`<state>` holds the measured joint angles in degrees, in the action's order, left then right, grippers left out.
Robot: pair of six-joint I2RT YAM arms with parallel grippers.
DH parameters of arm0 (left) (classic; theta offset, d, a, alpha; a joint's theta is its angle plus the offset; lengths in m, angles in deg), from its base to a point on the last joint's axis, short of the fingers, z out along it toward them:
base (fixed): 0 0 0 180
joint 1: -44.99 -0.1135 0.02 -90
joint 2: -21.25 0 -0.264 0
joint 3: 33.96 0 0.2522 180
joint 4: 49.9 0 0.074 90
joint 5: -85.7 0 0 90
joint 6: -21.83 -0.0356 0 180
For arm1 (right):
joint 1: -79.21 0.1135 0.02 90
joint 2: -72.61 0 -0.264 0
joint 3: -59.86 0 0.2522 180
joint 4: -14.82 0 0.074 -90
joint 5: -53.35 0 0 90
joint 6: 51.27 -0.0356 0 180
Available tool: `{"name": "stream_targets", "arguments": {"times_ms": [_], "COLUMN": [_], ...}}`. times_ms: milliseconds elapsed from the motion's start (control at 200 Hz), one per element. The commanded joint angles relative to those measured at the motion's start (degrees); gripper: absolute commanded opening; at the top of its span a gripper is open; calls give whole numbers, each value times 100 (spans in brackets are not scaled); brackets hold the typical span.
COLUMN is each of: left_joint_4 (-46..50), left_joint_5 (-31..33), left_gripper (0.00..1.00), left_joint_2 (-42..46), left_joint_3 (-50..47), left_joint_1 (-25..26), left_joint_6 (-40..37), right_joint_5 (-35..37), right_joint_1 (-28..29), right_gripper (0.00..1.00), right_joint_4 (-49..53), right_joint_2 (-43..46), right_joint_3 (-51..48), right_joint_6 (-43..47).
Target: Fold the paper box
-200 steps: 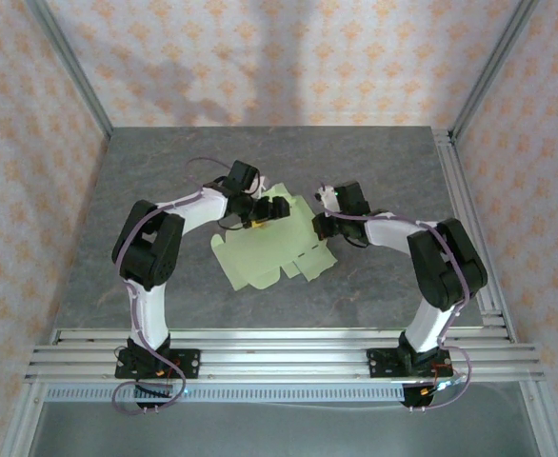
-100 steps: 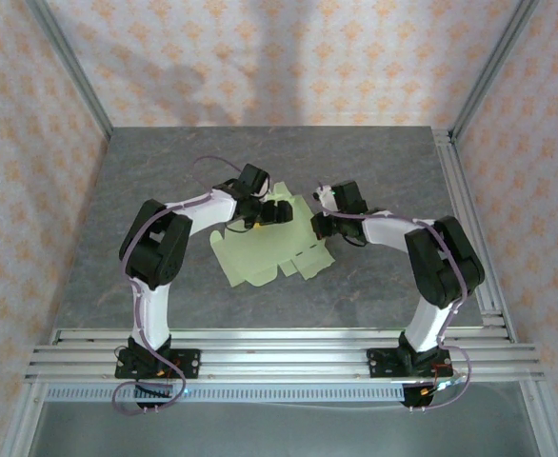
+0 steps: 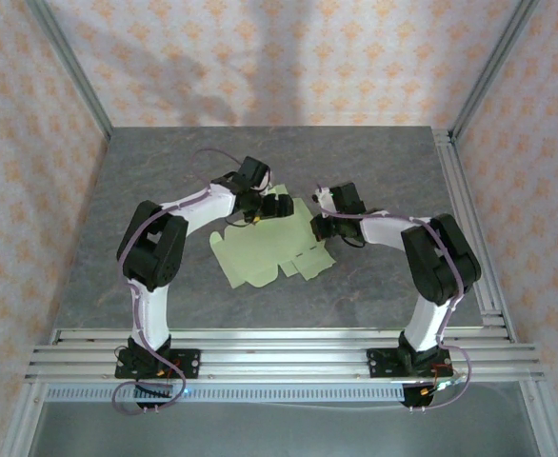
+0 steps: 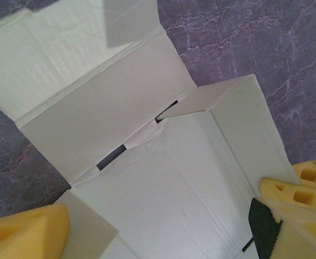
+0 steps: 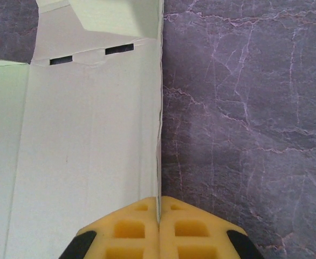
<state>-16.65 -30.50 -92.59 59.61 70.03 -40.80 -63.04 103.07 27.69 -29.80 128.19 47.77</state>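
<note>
The paper box (image 3: 269,246) is a pale green die-cut sheet, lying mostly flat in the middle of the table with some flaps raised. My left gripper (image 3: 265,207) is over its far edge. In the left wrist view it (image 4: 163,229) is open, its yellow fingers (image 4: 26,237) standing wide on either side of a panel of the paper box (image 4: 147,178). A side flap (image 4: 201,102) stands up beyond it. My right gripper (image 3: 320,217) is at the sheet's right edge. It (image 5: 159,209) is shut on the upright edge of the paper box (image 5: 88,140).
The grey marbled table (image 3: 374,162) lies bare around the sheet. Aluminium frame rails (image 3: 469,219) run along the right side and the near edge. Patterned walls close the back and sides.
My left wrist has turned a little over the sheet's far edge. The right gripper has kept its pinch and barely moved.
</note>
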Motion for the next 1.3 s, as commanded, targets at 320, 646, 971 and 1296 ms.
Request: {"name": "stream_targets", "arguments": {"times_ms": [320, 646, 971, 1296], "left_joint_4": [-706, -620, -625, -874], "left_joint_5": [129, 1232, 1669, 914], "left_gripper": [92, 97, 100, 97], "left_joint_2": [680, 2218, 2571, 2078], "left_joint_3": [-880, -1258, -1769, -1494], "left_joint_1": [-7, -8, -169, -263], "left_joint_6": [600, 217, -54, 137], "right_joint_5": [792, 995, 927, 1034], "right_joint_1": [172, 208, 276, 315], "right_gripper": [0, 0, 0, 0], "right_joint_4": [188, -157, 218, 691], "right_joint_2": [238, 665, 365, 151], "right_joint_3": [283, -1, 467, 874], "right_joint_6": [137, 257, 567, 434]}}
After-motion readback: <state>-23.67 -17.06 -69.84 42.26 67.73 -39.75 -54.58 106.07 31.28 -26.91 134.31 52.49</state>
